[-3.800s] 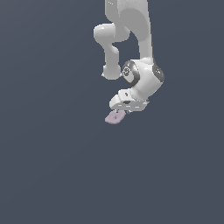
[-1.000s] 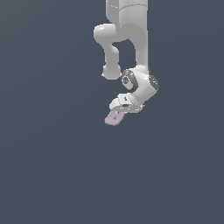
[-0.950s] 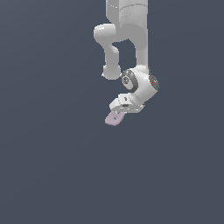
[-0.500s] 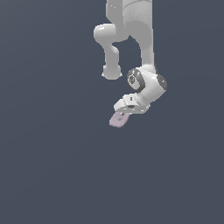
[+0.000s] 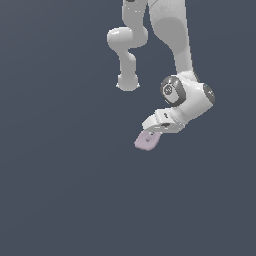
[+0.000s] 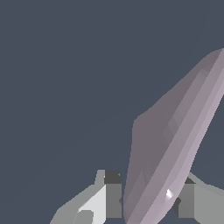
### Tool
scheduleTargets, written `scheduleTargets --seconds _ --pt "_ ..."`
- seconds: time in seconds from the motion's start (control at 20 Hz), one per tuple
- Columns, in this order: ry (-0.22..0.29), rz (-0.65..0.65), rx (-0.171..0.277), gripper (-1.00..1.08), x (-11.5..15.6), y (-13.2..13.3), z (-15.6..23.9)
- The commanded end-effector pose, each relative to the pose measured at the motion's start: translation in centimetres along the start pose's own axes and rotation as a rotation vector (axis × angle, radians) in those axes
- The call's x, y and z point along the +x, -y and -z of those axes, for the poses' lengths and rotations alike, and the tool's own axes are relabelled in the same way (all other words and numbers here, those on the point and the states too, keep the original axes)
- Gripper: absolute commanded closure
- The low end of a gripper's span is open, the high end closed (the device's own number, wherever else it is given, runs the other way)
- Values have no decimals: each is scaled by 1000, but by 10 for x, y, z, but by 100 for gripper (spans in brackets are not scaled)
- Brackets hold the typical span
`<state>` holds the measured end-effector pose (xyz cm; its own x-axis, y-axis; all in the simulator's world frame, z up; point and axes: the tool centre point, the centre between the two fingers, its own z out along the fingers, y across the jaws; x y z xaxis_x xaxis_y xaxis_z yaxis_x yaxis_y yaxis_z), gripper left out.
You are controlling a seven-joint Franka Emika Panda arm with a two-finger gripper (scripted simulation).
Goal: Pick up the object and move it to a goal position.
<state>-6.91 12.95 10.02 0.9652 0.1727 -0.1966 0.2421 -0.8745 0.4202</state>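
The object (image 5: 147, 140) is a small flat pale pink-lilac piece with a tiny dark dot at its centre. In the exterior view it sticks out below and to the exterior view's left of the white hand. My gripper (image 5: 154, 131) is shut on its upper edge and holds it in the air. In the wrist view the object (image 6: 175, 140) fills much of the picture as a long tilted lilac slab between the two fingers (image 6: 111, 192).
The white arm (image 5: 170, 40) comes down from the top of the exterior view, with a bent elbow link (image 5: 127, 55) to its left. Around it is only a plain dark grey-blue background.
The hand with the object has moved a little toward the exterior view's right and slightly down. The wrist has turned. The grip on the object has not changed.
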Motion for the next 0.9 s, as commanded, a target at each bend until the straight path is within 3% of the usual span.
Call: scheduleTargets --seconds 0.0,0.4,0.85 --pt "1 0 1 108 12 5 15" --pt "0 -1 -1 108 46 17 55" --pt "0 -2 -4 108 66 23 78"
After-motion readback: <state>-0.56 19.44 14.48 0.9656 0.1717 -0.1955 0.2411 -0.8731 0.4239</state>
